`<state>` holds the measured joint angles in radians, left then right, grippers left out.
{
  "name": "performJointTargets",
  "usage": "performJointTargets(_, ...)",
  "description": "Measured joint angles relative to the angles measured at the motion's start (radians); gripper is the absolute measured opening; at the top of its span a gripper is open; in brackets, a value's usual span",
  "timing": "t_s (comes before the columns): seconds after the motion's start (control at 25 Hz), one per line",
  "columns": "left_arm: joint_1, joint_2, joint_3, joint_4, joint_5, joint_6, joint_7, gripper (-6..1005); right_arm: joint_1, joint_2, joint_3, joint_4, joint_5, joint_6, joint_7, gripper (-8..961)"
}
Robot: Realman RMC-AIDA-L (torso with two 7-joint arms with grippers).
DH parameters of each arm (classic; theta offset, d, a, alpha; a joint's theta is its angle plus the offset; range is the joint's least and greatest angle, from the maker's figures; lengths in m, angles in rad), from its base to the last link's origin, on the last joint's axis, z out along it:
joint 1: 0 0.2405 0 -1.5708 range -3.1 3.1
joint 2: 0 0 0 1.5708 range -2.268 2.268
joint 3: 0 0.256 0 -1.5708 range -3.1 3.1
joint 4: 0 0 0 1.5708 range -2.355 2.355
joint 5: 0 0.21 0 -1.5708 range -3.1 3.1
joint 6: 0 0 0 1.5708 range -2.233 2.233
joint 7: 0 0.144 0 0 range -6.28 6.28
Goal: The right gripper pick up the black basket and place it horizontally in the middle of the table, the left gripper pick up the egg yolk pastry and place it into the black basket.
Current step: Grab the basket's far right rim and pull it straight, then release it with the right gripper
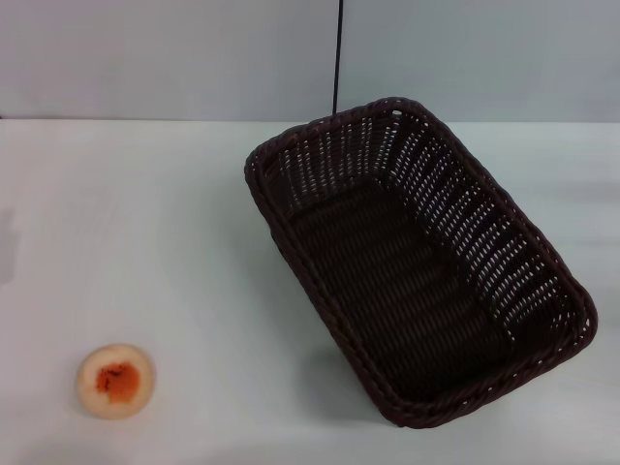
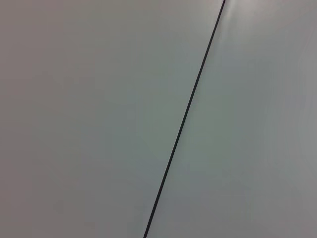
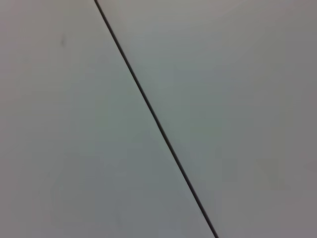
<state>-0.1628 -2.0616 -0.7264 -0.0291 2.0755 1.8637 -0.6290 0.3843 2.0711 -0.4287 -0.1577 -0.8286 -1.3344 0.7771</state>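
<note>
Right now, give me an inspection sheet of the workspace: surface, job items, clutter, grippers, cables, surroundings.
Surface: white table, bare apart from the two job items.
Job's things: black basket upright and empty, on the robot's right, set at a diagonal; egg yolk pastry on the table at near left, well apart from the basket.
Clutter: nothing seen.
Grippers: neither in any view; both wrist views show only a pale surface crossed by a thin dark line.
Cables: nothing seen for certain; a thin dark vertical line runs up the wall behind the basket.
Surroundings: plain pale wall behind the table.
</note>
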Motion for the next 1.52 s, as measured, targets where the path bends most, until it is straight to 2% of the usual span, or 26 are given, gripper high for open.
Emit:
performJointTargets(0.36,-0.004,0.0,0.0,-0.005,0.0,0.005,0.0,601,0.013,-0.003,-0.001,-0.012,-0.01,0.067,0.055,619)
performJointTargets(0.64,-0.005,0.0,0.001,-0.007,0.0,0.007,-0.001,603,0.015,-0.006,-0.002,-0.093,-0.169,0.072,0.21,619)
performJointTargets(0.68,-0.005,0.0,0.001,-0.007,0.0,0.008,-0.001,604,0.015,-0.018,-0.002,-0.151,-0.29,0.072,0.332,619)
performJointTargets(0.72,-0.004,0.0,0.001,-0.007,0.0,0.008,-0.001,604,0.015,-0.018,-0.002,-0.151,-0.29,0.072,0.332,619)
performJointTargets(0.76,-0.003,0.0,0.002,-0.008,0.0,0.009,-0.001,604,0.016,-0.026,-0.002,-0.192,-0.367,0.07,0.408,619)
performJointTargets(0.8,-0.002,0.0,0.002,-0.008,0.0,0.009,-0.001,605,0.022,-0.04,-0.005,-0.278,-0.528,0.061,0.557,620)
performJointTargets(0.88,-0.002,0.0,0.003,-0.009,0.0,0.009,-0.002,605,0.033,-0.053,-0.017,-0.376,-0.708,0.04,0.723,620)
performJointTargets(0.92,-0.001,0.0,0.003,-0.008,0.0,0.009,-0.002,606,0.033,-0.053,-0.017,-0.376,-0.708,0.04,0.723,620)
performJointTargets(0.96,-0.002,0.0,0.003,-0.008,0.0,0.009,-0.002,606,0.04,-0.059,-0.027,-0.431,-0.796,0.026,0.805,620)
performJointTargets(1.0,-0.003,0.0,0.003,-0.007,0.0,0.009,-0.002,606,0.057,-0.065,-0.045,-0.544,-0.953,-0.023,0.956,620)
performJointTargets(1.04,-0.003,0.0,0.003,-0.007,0.0,0.009,-0.002,607,0.057,-0.065,-0.045,-0.544,-0.953,-0.023,0.956,620)
performJointTargets(1.16,-0.006,0.0,0.003,-0.007,0.001,0.005,-0.002,608,0.084,-0.068,-0.056,-0.68,-1.111,-0.125,1.105,620)
performJointTargets(1.2,-0.007,0.0,0.003,-0.006,0.002,0.004,-0.002,608,0.108,-0.074,-0.061,-0.752,-1.184,-0.202,1.184,619)
performJointTargets(1.24,-0.007,0.0,0.003,-0.006,0.002,0.004,-0.002,608,0.108,-0.074,-0.061,-0.752,-1.184,-0.202,1.184,619)
performJointTargets(1.36,-0.004,-0.001,0.004,-0.007,0.002,0.003,-0.002,609,0.165,-0.095,-0.067,-0.826,-1.319,-0.321,1.31,619)
performJointTargets(1.4,-0.001,-0.001,0.004,-0.008,0.002,0.005,-0.002,610,0.215,-0.111,-0.068,-0.852,-1.408,-0.389,1.375,619)
performJointTargets(1.44,-0.001,-0.001,0.004,-0.008,0.002,0.005,-0.002,610,0.215,-0.111,-0.068,-0.852,-1.408,-0.389,1.375,619)
performJointTargets(1.52,0.0,-0.002,0.005,-0.009,0.002,0.008,-0.002,611,0.269,-0.124,-0.068,-0.862,-1.492,-0.441,1.414,619)
